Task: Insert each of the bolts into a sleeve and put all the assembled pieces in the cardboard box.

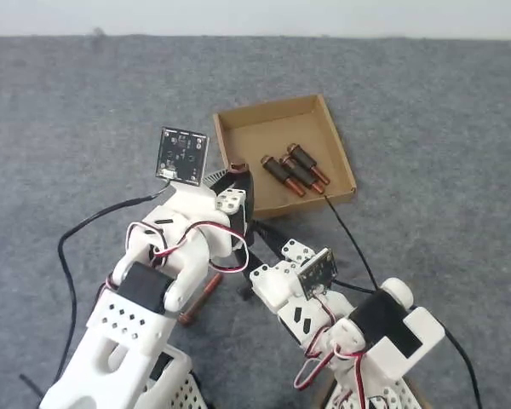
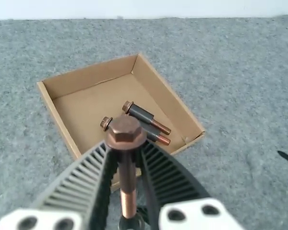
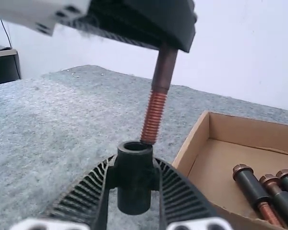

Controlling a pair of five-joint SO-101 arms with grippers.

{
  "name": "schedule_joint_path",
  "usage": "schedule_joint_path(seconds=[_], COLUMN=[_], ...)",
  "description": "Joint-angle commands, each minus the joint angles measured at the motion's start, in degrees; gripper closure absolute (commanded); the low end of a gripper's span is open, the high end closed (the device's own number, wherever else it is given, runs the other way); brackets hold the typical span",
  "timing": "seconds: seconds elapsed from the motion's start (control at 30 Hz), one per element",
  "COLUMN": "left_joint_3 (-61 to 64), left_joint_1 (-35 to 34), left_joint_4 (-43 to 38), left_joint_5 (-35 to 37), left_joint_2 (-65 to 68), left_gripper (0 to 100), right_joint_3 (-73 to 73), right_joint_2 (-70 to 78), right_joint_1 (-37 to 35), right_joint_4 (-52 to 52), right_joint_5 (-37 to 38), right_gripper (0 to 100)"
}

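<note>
Right wrist view: bolt (image 3: 156,103) vertical, thread down, over sleeve (image 3: 134,182).
Bolt is clamped by left hand (image 2: 126,146); upright sleeve by right hand (image 3: 134,165).

The high view looks down from above, while both close-in wrist views share its cardboard box (image 1: 272,132).

Copper-coloured bolt (image 2: 126,136), matt black sleeve (image 3: 134,182), plain brown cardboard box (image 1: 268,136), speckled grey table (image 1: 426,102)

Two white arms (image 1: 123,336) carry black ribbed fingers (image 2: 86,179) and looping red-and-white cables (image 1: 194,228).
</note>
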Motion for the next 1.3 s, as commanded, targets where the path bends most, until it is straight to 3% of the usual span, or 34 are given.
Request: schedule_joint_path(seconds=[0.0, 1.27], left_joint_3=[-1.2, -1.7], left_joint_1=[0.6, 0.7], left_joint_4=[0.6, 3.8], left_joint_5=[-0.7, -2.5], left_joint_2=[0.6, 0.5], left_gripper=[97, 99], right_joint_3=[1.2, 1.2], right_joint_2=[-0.4, -0.7], right_joint_1=[2.0, 2.2], right_joint_4=[-2.9, -3.1], right_joint_5=[-0.5, -0.5], right_gripper=[98.9, 98.9])
